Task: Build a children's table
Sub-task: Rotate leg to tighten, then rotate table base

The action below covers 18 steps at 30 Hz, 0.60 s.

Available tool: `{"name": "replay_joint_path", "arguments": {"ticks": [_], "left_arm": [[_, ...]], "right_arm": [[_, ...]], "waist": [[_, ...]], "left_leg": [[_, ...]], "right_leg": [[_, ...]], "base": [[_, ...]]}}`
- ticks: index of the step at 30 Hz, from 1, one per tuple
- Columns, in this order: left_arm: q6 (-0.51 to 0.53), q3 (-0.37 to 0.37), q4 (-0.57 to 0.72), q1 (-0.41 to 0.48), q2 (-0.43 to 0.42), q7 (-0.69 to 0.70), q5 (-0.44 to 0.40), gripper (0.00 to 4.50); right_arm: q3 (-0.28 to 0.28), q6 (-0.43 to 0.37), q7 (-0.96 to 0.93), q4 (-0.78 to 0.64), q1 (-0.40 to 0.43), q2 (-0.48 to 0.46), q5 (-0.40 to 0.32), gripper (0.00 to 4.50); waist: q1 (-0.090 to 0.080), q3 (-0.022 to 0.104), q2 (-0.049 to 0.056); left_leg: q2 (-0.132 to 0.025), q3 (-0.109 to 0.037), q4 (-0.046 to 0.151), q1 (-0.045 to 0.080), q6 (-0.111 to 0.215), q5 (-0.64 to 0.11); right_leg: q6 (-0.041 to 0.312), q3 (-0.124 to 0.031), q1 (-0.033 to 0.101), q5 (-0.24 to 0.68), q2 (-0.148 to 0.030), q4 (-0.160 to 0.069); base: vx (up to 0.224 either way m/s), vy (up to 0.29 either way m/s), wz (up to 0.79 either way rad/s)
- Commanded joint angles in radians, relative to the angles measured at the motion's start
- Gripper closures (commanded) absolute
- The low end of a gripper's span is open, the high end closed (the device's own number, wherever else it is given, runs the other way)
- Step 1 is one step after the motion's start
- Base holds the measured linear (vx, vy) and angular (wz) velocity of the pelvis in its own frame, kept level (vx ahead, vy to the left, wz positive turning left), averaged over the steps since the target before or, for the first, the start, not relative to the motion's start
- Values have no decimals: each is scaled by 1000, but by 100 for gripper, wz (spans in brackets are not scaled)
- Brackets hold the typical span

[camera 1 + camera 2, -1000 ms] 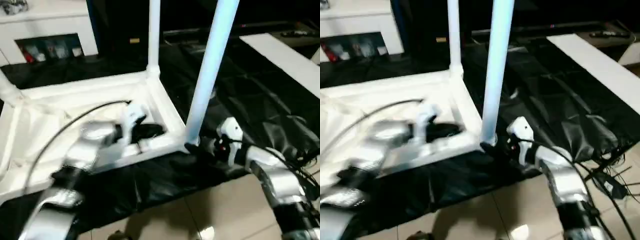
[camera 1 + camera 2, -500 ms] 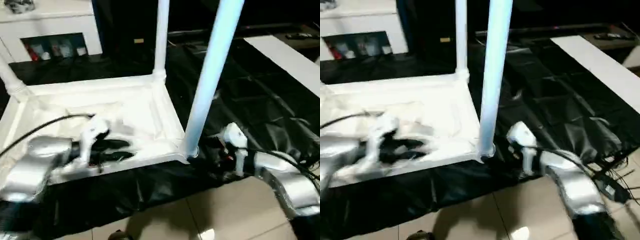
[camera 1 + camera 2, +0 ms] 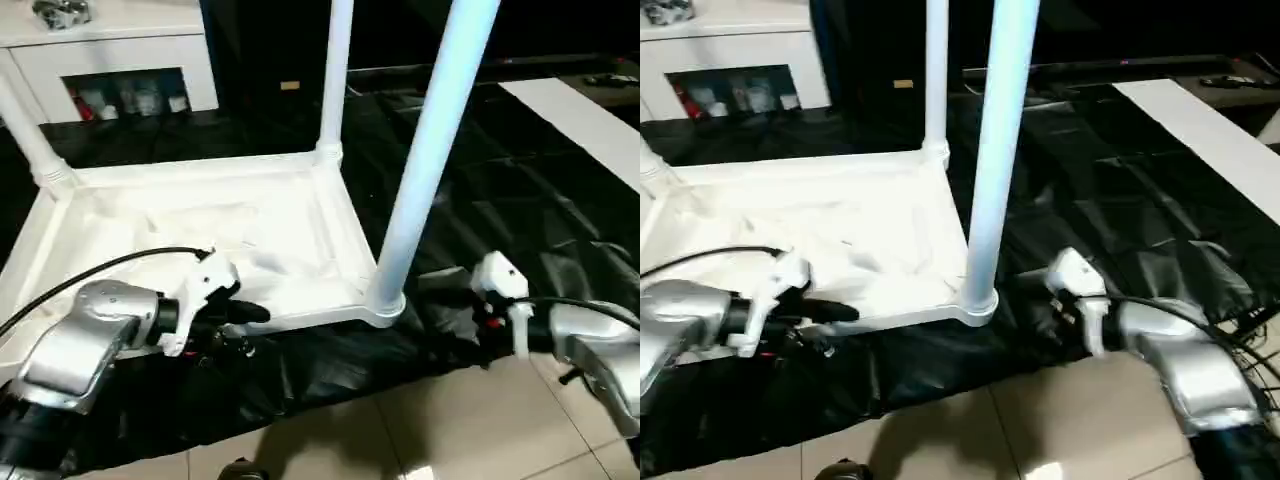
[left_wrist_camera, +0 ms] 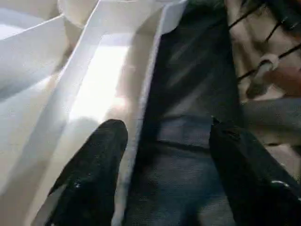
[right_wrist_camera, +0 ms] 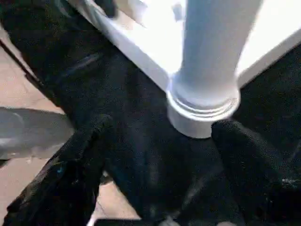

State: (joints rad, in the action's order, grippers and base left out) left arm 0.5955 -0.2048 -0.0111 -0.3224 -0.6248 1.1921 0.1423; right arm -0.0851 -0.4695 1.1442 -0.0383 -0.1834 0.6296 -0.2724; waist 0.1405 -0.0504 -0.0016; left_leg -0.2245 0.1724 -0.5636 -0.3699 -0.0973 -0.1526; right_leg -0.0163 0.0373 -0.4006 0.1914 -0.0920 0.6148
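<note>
The white plastic children's table (image 3: 200,230) lay upside down on black sheeting (image 3: 520,200), left of centre in the frame, legs up. Our left gripper (image 4: 162,155) straddled its near rim with released jaws; our right gripper (image 5: 160,155), also released, faced the nearest round white leg (image 3: 430,150). We judged each leg needed pressing fully home.

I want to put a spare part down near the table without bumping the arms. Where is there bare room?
The black sheet right of the upturned table, out to the white board, is bare. So is the tile floor between the forearms. It is crowded at the near corner leg, with the right tool beside it, and along the near rim by the left tool.
</note>
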Motion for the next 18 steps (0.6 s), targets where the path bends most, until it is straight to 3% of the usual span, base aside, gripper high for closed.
{"name": "replay_joint_path", "arguments": {"ticks": [1, 2, 3, 11, 13, 15, 17, 18], "left_arm": [[-28, -24, -55, -33, 18, -43, -36, 94], [-59, -35, -107, -62, 35, -72, -62, 94], [-83, -44, -147, -86, 49, -96, -83, 80], [-220, -46, -305, -176, 114, -257, -159, 30], [-306, 9, -346, -194, 147, -361, -156, 20], [-345, 48, -342, -195, 166, -389, -135, 7], [-340, 113, -297, -178, 201, -402, -74, 7], [-323, 215, -207, -135, 258, -438, 23, 7]], "right_arm": [[-5, 4, -4, -9, -6, 2, -6, 78], [-10, 12, -17, 0, -16, -10, -2, 78], [-12, 17, -28, 7, -24, -19, 2, 78], [-20, 32, -100, 32, -71, -86, 17, 78], [-23, 34, -140, 33, -79, -127, 15, 78], [-22, 35, -156, 26, -76, -145, 12, 78], [-20, 50, -185, 21, -72, -172, 14, 78], [-16, 57, -269, 23, -72, -234, 26, 78]], "waist": [[0, 61, 2], [0, 62, 8], [-1, 64, 3], [4, 67, 3], [2, 68, 2], [5, 71, 8], [4, 71, 9], [2, 71, 13]], "left_leg": [[7, 8, 60, 9, 7, -261], [7, 8, 57, 13, 1, -274], [9, 9, 56, 16, -1, -279], [8, 5, 56, 11, -12, -269], [9, 6, 54, 9, -14, -271], [7, 3, 54, 9, -16, -259], [7, 4, 53, 9, -19, -262], [5, 3, 54, 8, -27, -262]], "right_leg": [[179, -21, 43, 188, -24, -73], [177, -22, 40, 206, -24, -75], [175, -22, 39, 211, -24, -77], [171, -19, 42, 201, -27, -74], [168, -18, 43, 201, -28, -75], [177, -17, 43, 169, -29, -71], [188, -17, 43, 145, -27, -68], [208, -15, 42, 121, -29, -64]], "base": [[0, 0, 0], [0, 0, 0], [0, 0, 0], [0, 0, 0], [0, 0, 0], [0, 0, 0], [0, 0, 0], [0, 0, 0]]}}
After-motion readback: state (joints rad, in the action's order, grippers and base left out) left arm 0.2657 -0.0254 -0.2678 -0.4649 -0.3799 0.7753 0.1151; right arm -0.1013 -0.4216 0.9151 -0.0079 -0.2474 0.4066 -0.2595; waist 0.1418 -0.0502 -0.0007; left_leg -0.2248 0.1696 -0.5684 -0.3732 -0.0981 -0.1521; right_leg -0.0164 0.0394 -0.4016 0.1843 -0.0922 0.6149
